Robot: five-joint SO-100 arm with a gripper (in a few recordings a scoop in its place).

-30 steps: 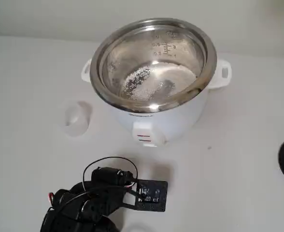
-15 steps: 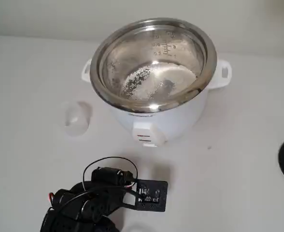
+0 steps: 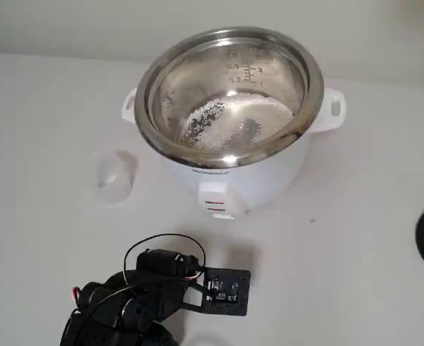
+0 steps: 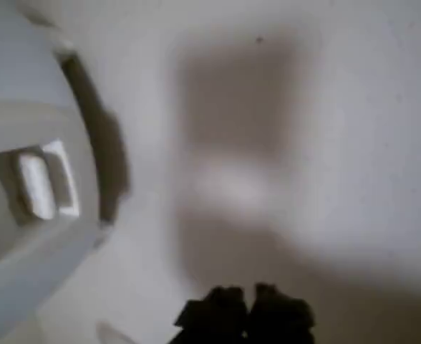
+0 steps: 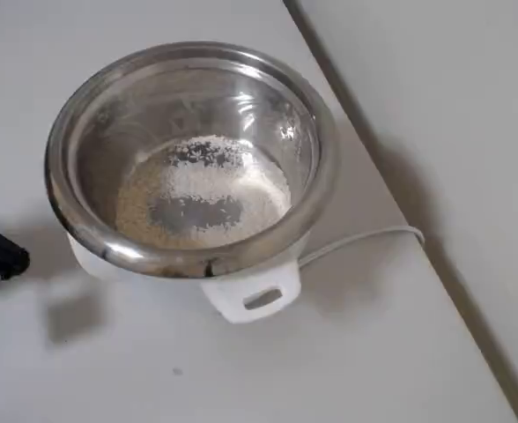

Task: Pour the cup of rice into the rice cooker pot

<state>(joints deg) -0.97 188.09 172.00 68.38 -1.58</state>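
Frosted plastic cup [image 3: 114, 175] upright on table [image 3: 356, 238], well apart from my gripper [image 4: 248, 309], whose fingers sit together, empty; rice [image 5: 202, 194] inside rice cooker pot [image 5: 188, 159].

The black arm [image 3: 136, 303] sits folded low at the fixed view's bottom edge. In the wrist view the gripper [image 4: 248, 312] has its fingertips pressed together, holding nothing.

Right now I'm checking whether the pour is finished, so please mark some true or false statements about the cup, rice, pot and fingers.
1. The rice lies in the rice cooker pot. True.
2. The cup is held over the pot. False: it stands on the table, left of the cooker in the fixed view.
3. The fingers grip the cup. False: they hold nothing, low over bare table.
4. The cup looks empty. True, as far as visible.
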